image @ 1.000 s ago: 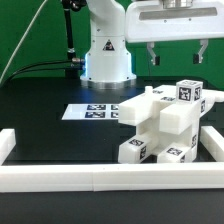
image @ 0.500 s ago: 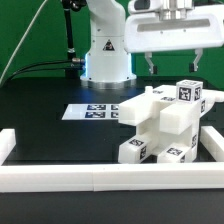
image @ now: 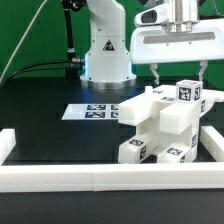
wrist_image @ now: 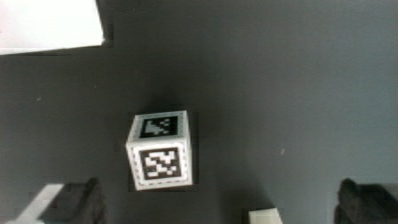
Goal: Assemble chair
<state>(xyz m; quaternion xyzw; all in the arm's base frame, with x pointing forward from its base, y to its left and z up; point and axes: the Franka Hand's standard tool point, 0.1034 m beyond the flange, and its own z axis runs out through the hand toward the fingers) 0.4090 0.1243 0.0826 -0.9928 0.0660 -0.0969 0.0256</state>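
My end effector [image: 180, 73] hangs with its 2 fingers spread apart, gripping nothing, just behind the chair [image: 160, 125]. I see the chair's tagged white parts clustered on the black bench [image: 40, 120], beside the marker board [image: 92, 111].

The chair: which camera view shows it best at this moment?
The exterior view shows the chair best: the whole white blocky assembly stands there on the black table, tags visible. The wrist view shows only one tagged block of it from above, between the gripper's dark fingertips.
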